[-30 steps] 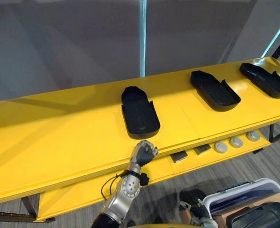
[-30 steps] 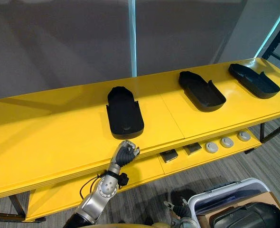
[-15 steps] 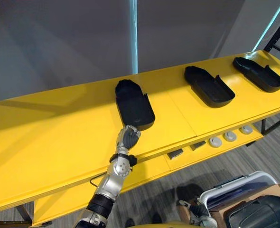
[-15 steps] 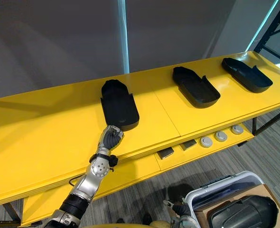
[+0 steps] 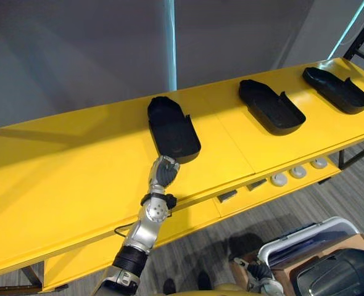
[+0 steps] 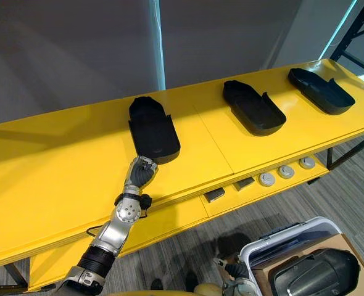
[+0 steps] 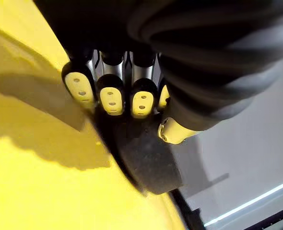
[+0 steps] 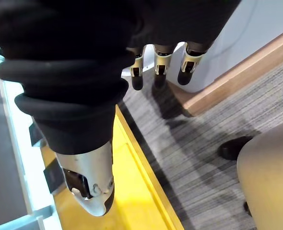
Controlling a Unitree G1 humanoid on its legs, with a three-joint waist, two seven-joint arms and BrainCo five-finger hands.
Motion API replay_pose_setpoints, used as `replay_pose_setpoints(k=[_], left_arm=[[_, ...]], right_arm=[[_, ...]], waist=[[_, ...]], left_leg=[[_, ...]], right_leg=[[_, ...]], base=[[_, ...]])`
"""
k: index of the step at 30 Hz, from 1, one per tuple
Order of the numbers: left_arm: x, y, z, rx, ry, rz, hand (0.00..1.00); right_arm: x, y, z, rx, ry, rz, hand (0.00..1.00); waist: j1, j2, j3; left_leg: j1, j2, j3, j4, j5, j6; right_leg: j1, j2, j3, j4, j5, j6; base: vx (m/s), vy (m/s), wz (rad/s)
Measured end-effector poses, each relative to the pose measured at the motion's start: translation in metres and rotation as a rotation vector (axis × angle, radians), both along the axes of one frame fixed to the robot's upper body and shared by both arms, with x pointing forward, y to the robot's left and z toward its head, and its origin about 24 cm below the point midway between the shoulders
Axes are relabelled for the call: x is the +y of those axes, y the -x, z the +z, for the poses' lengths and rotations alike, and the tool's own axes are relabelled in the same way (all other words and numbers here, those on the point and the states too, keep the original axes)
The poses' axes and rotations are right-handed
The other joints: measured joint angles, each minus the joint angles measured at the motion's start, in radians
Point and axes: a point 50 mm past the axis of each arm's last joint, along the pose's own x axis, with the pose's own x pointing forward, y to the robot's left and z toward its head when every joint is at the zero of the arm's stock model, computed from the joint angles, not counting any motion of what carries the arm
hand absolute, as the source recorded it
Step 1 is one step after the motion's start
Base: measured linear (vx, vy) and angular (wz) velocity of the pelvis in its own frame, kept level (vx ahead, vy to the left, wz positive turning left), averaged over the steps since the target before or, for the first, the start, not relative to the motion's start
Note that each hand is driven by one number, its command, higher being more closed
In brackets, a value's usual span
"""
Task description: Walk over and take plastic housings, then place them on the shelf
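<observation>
Now my left hand (image 5: 163,171) has moved forward over the yellow shelf (image 5: 65,179), and its curled, empty fingers sit right at the near end of the black housing (image 5: 173,129), which lies flat on the shelf top. I judge this housing is placed and needs a nudge at most. My right hand (image 8: 159,64) hangs slack below the shelf.

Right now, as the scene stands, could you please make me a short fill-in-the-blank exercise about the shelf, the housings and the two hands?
1. The yellow shelf carries ___ black plastic housings on its top.
2. The left hand, fingers curled, is at the near end of the ___ of these housings.
3. The right hand hangs low near the white-rimmed bin, fingers relaxed, holding ___.

Missing words: three; leftmost; nothing.
</observation>
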Motion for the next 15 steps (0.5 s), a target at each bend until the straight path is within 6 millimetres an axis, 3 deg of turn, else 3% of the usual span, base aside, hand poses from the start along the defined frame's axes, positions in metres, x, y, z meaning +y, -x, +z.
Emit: replay_pose_setpoints(k=[3, 5, 10, 12, 15], left_arm=[[0.009, 0.016, 0.024, -0.124, 0.087, 0.001, 1.0], [0.025, 0.026, 0.033, -0.183, 0.173, 0.053, 1.0], [0.094, 0.053, 0.036, -0.282, 0.319, 0.367, 1.0], [0.131, 0.072, 0.031, -0.327, 0.381, 0.567, 1.0], [0.162, 0.1, 0.018, -0.322, 0.429, 0.77, 1.0]], right_arm=[[-0.002, 0.001, 0.0, 0.003, 0.005, 0.002, 0.0], [-0.004, 0.001, 0.0, 0.005, 0.011, 0.002, 0.0], [-0.008, 0.006, -0.002, 0.029, 0.015, -0.005, 0.0], [-0.009, 0.009, -0.003, 0.04, 0.018, -0.006, 0.0], [-0.007, 0.011, -0.003, 0.041, 0.021, -0.016, 0.0]], waist=[[0.007, 0.004, 0.002], [0.023, 0.007, 0.005], [0.059, 0.005, 0.005], [0.078, -0.001, 0.007], [0.108, -0.004, 0.008]], left_leg=[[0.009, -0.001, -0.011, 0.004, -0.001, 0.0], [0.013, -0.002, -0.027, 0.005, -0.001, 0.001], [0.015, -0.002, -0.08, 0.006, -0.001, 0.0], [0.017, -0.001, -0.102, 0.014, -0.002, -0.001], [0.013, 0.0, -0.119, 0.032, -0.009, -0.003]], right_leg=[[0.002, -0.001, -0.005, 0.025, -0.016, -0.005], [0.002, -0.002, -0.019, 0.046, -0.032, -0.007], [0.011, -0.004, -0.068, 0.087, -0.066, -0.016], [0.023, -0.005, -0.098, 0.091, -0.075, -0.024], [0.038, -0.01, -0.13, 0.09, -0.08, -0.026]], base=[[0.01, 0.012, 0.14], [-0.01, -0.006, 0.21], [-0.01, -0.016, 0.33], [0.01, -0.018, 0.36], [0.02, -0.018, 0.29]])
